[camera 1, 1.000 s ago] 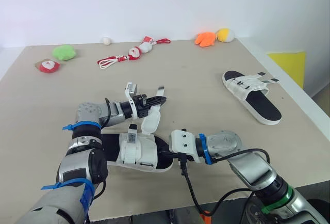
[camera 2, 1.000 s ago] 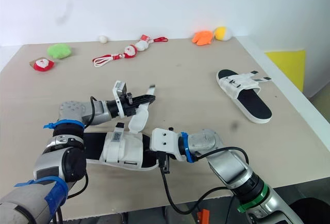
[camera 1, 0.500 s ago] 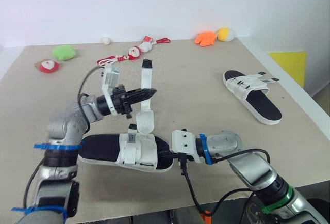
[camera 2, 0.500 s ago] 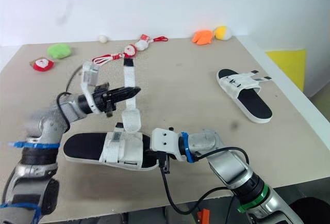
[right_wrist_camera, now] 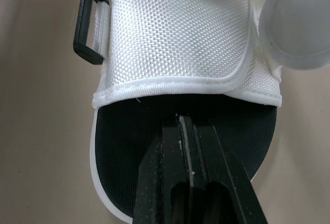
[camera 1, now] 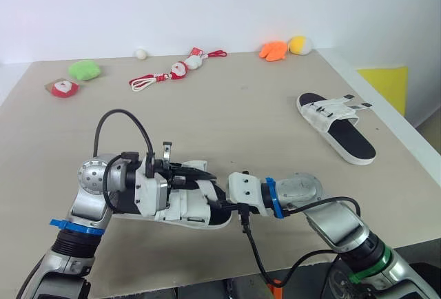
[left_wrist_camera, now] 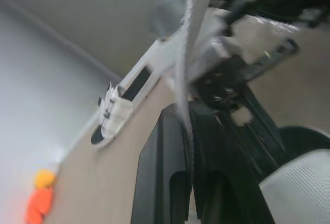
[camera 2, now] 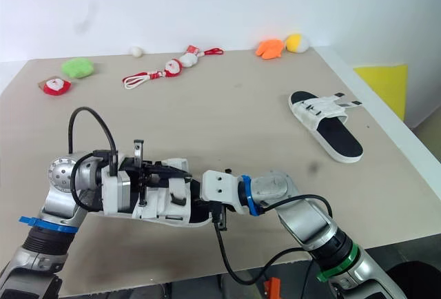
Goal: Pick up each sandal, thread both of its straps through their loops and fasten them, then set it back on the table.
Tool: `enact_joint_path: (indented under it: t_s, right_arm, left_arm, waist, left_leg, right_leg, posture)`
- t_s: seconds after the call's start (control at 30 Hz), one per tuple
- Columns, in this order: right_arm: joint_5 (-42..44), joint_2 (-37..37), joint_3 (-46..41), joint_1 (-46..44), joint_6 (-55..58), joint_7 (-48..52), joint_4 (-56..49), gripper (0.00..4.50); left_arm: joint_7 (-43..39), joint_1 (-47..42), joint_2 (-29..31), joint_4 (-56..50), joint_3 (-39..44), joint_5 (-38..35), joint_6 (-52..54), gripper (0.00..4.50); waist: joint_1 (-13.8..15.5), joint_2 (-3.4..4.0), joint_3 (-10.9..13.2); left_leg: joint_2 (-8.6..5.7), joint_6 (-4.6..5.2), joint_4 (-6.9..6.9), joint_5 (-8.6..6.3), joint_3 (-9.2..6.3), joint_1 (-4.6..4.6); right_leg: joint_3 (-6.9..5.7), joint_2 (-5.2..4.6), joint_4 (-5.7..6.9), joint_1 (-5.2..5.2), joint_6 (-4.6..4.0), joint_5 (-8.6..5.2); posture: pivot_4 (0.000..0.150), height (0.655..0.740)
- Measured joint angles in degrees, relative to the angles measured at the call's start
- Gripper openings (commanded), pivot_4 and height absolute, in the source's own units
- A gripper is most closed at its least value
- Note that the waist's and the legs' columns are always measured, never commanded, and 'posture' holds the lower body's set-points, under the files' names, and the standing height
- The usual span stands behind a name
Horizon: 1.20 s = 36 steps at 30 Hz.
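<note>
Near sandal [camera 1: 189,206]: lies on the desk [camera 1: 262,106] at lower centre of the head view, between both tools.
Left tool [left_wrist_camera: 186,115]: narrow, pinches the white strap [left_wrist_camera: 193,22] just above the sandal's upper.
Right tool [right_wrist_camera: 186,126]: narrow, fingers pressed together over the black footbed at the sandal's open end; no clear grip on anything.
Loop [right_wrist_camera: 92,22]: black, empty, at upper left of the right wrist view.
Far sandal [camera 1: 336,122]: lies at the right of the desk, well apart, strap ends apparently loose.
Progress: early, by the look of it; one strap of the near sandal threaded and folded back over its upper, both sandals left to finish.
Writing: none readable on either sandal.
</note>
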Motion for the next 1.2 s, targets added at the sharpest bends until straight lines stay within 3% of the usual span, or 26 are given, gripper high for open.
enact_joint_path:
  t_s: [0.17,0.33,0.43,0.7,0.97,1.03,1.2]
  right_arm:
    - [0.0,-0.01,0.01,-0.02,-0.2,0.36,0.01,0.0]
    - [0.0,-0.01,-0.06,-0.03,-0.2,0.5,0.07,0.0]
    - [0.0,-0.02,-0.05,-0.11,-0.2,0.57,0.16,0.0]
    - [0.0,0.0,-0.04,-0.17,-0.2,0.74,0.3,0.0]
    - [0.02,0.16,-0.04,0.3,-0.49,0.85,0.26,0.0]
    - [0.01,0.33,-0.24,0.43,-0.87,0.76,0.26,0.0]
    - [-0.02,0.4,-0.1,0.41,-0.99,0.52,0.51,0.0]
  left_arm:
    - [-2.3,1.67,4.51,5.11,-5.33,1.56,-17.42,0.17]
    - [1.37,-0.02,6.86,9.06,-8.93,3.42,-30.19,0.17]
    - [4.85,-0.69,7.52,10.86,-10.1,4.68,-32.98,0.91]
    - [14.0,-1.15,11.83,7.39,-10.54,3.25,-28.48,4.35]
    - [17.77,9.11,20.67,-5.08,-8.85,-3.83,-12.72,4.46]
    - [19.21,16.23,23.28,-7.33,-5.1,-5.79,-9.09,4.46]
    - [22.92,22.04,24.16,-11.21,1.39,-12.48,1.67,4.46]
  waist:
    - [0.0,0.17,-0.09]
    - [0.01,0.2,-0.11]
    - [0.01,0.21,-0.12]
    - [0.01,0.21,-0.12]
    - [-0.04,0.24,-0.05]
    - [-0.04,0.29,0.01]
    - [0.04,0.22,0.18]
  left_leg:
    - [0.02,0.17,-0.02,-0.1,0.24,-0.01]
    - [0.01,0.18,-0.02,-0.1,0.31,-0.02]
    - [0.0,0.18,-0.02,-0.1,0.32,-0.02]
    - [0.0,0.19,-0.01,-0.1,0.34,-0.01]
    - [0.14,0.22,-0.06,-0.16,0.4,0.02]
    - [0.18,0.21,-0.06,-0.17,0.49,0.03]
    - [0.26,0.21,-0.04,-0.16,0.55,0.04]
  right_leg:
    - [0.19,0.02,0.01,-0.09,0.01,0.0]
    - [0.29,0.02,0.0,-0.08,0.01,0.01]
    - [0.31,0.02,0.01,-0.08,0.01,0.01]
    - [0.33,0.02,0.01,-0.06,0.02,0.01]
    - [0.28,0.05,0.08,-0.15,0.03,0.02]
    - [0.3,0.04,0.09,-0.21,0.02,0.01]
    - [0.26,0.02,0.08,-0.49,0.0,0.0]
  posture:
    - [0.15,0.74]
    - [0.15,0.74]
    - [0.15,0.74]
    - [0.15,0.74]
    - [0.15,0.74]
    - [0.15,0.74]
    - [0.15,0.74]
